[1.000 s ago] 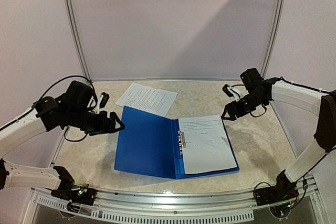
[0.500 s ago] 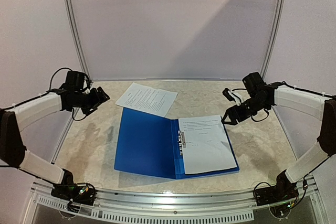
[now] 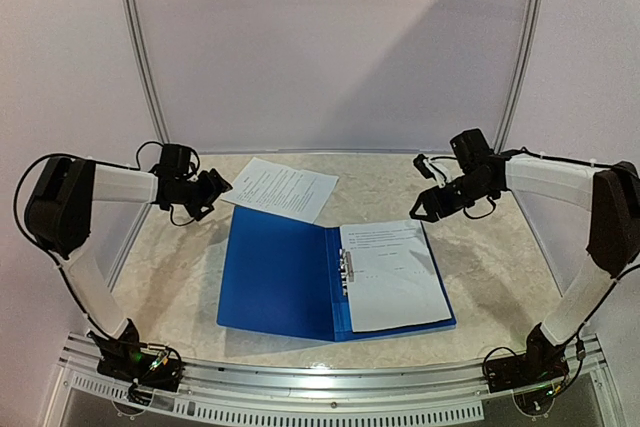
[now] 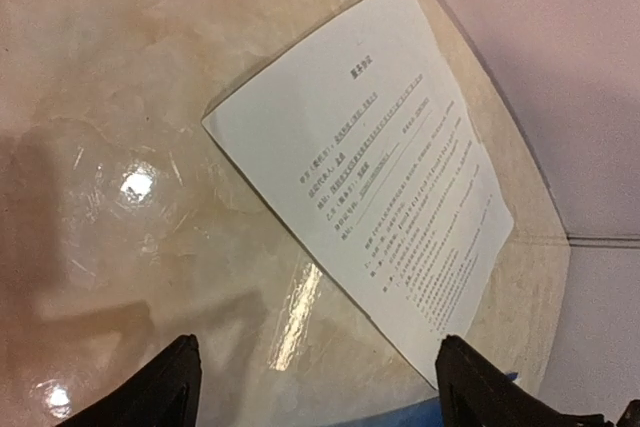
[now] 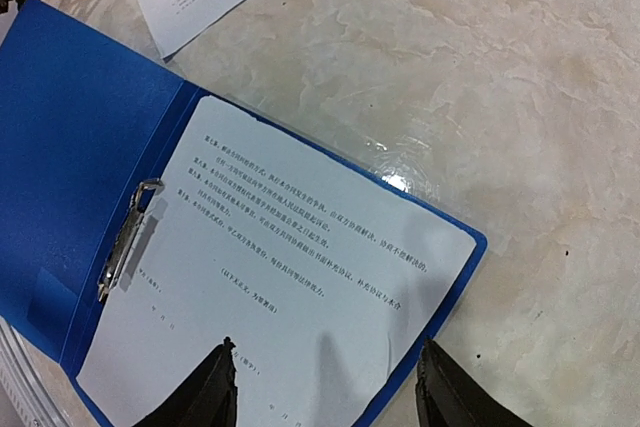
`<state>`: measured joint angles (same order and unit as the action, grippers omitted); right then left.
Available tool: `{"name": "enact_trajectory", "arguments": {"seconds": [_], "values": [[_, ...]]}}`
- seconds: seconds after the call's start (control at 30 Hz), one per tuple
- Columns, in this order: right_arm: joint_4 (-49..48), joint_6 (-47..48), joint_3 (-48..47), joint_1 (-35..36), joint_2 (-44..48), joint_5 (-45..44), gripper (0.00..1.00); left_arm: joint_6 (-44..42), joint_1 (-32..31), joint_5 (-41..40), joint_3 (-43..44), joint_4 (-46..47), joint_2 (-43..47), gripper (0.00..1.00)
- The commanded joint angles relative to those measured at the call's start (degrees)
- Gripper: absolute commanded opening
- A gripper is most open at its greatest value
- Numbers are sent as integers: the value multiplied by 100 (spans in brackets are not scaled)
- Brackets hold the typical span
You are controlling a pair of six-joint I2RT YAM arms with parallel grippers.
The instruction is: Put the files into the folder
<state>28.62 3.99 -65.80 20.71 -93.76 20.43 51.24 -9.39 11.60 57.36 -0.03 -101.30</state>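
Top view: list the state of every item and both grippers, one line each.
Folder: open, lying flat on the table.
Filed sheet: flat on the folder's right half.
Loose sheet: outside the folder, flat on the table.
Left gripper: open, empty.
Right gripper: open, empty.

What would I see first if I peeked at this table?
The bright blue folder grabs your eye: it lies wide open in the middle of the table, with one white sheet on its right half. A second sheet lies loose on the table behind the folder. The left claw hangs open by that sheet's left edge.
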Motion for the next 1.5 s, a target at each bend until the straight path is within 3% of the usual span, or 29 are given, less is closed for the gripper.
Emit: {"name": "enact_trajectory", "arguments": {"seconds": [0.0, 0.23, 0.5, 0.77, 1.0, 1.2, 1.47], "values": [[-31, -166, -206, -7, -402, 132, 60, 224, -83, 132, 345, 465, -530, 82], [-72, -118, -38, -7, -351, 43, 60, 369, -151, 193, 762, 639, -1278, 81], [-47, -57, 128, -5, -202, -61, 60, 1268, -239, 137, 855, 1067, -1751, 81], [-97, 2, 316, -6, -87, -148, 60, 1418, -459, 112, 1856, 937, -2511, 80], [-173, 136, 420, -11, 33, -28, 60, 1473, -505, 345, 2252, 1777, -3048, 74], [-89, 162, -468, 2, -666, 285, 57, 1099, -528, 817, 3095, 1453, -3622, 72], [-525, -477, -2283, -39, -2298, 488, 66, 828, -519, 1092, 3412, 1257, -3900, 72]]}}
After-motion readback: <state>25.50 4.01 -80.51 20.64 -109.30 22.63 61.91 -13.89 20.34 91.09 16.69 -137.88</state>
